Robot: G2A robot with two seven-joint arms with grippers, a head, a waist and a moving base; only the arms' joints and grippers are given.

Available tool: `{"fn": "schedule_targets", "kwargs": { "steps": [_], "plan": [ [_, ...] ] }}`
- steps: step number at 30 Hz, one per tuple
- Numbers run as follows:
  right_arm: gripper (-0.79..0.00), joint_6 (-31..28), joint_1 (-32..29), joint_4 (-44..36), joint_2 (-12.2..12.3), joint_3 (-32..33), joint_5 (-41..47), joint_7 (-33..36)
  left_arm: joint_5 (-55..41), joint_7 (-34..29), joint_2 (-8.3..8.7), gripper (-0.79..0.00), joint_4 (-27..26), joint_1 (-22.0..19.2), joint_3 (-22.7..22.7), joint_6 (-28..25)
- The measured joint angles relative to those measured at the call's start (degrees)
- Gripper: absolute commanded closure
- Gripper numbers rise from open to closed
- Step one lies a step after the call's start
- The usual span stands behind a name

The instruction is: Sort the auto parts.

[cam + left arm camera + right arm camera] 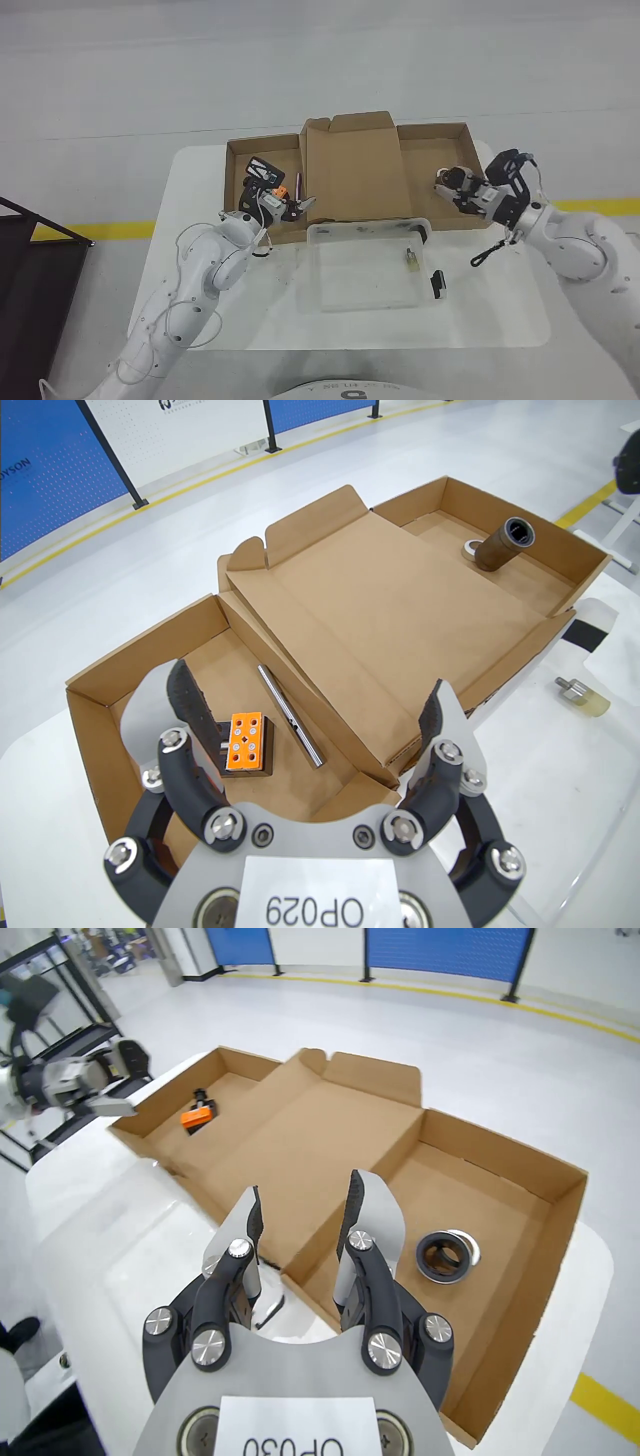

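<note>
The left gripper (307, 675) is being held spread wide over the cardboard box's (380, 615) left compartment, where an orange block (245, 741) and a steel rod (291, 716) are lying apart. A small bolt (411, 259) is sitting in the clear tray (365, 290); it is probably best pinched from above, across its body. The right gripper (306, 1185) is being held partly open near a dark sleeve (442, 1258).

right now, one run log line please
left fingers open | right fingers open | orange-topped black block, thin steel rod in left cardboard compartment | brown cylinder in right compartment
</note>
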Motion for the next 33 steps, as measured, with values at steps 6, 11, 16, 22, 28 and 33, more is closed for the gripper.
{"fn": "schedule_targets", "kwargs": {
  "steps": [6, 11, 16, 22, 28, 33],
  "plan": [
    [-0.785, -5.89, -6.16, -6.98, 0.29, 4.6, -0.41, -0.84, 0.0, 0.0, 0.0, -0.785, 0.0, 0.0, 0.0, 0.0],
    [-0.785, -6.83, -6.4, -6.98, 0.33, 5.09, 2.04, -0.12, 0.0, 0.0, 0.0, -0.785, 0.0, 0.0, 0.0, 0.0],
    [-0.785, -6.77, -6.4, -7.04, 0.32, 5.03, 1.88, -0.16, 0.0, 0.0, 0.0, -0.785, 0.0, 0.0, 0.0, 0.0],
    [-0.785, -5.66, -5.22, -13.22, 0.25, 3.15, -8.83, 4.13, 0.0, 0.0, 0.0, -0.785, 0.0, 0.0, 0.0, 0.0],
    [-0.785, -6.25, -4.85, -17.27, 0.24, 0.17, -23.5, 7.82, 0.0, 0.0, 0.0, -0.785, 0.0, 0.0, 0.0, 0.0],
    [-0.708, -6.1, -4.31, -19.14, 0.0, -3.53, -31.76, 8.81, 0.0, 0.0, 0.0, -0.785, 0.0, 0.0, 0.0, 0.0]
  ]
}}
